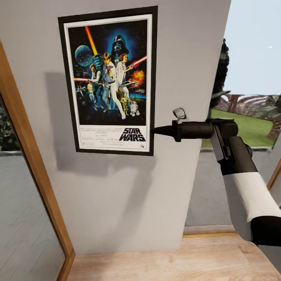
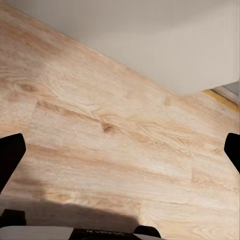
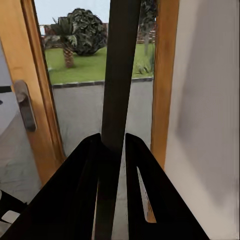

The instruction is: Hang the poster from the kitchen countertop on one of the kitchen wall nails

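Item: poster [image 1: 111, 80], black-framed, upright in front of the pale grey wall [image 1: 117, 203] between a wood-framed window [image 1: 23, 164] and the glazed door opening. Its shadow fell on the wall to the side and below. No nail could be made out; whether the frame already hung on one could not be told.

Right gripper [image 1: 156, 130] — fingers pressed together on the poster's right edge near the corner by the logo; in the right wrist view the dark frame edge [image 3: 117, 75] ran straight up between the two fingers [image 3: 150, 200].

Left gripper [image 2: 120, 150] — fingers spread, holding nothing, pointed at the wood plank floor [image 2: 100, 125].

Step judged in hand: seating the frame on a nail. To do it well — keep the frame level and flush to the wall, and release only once it appears to bear its own weight
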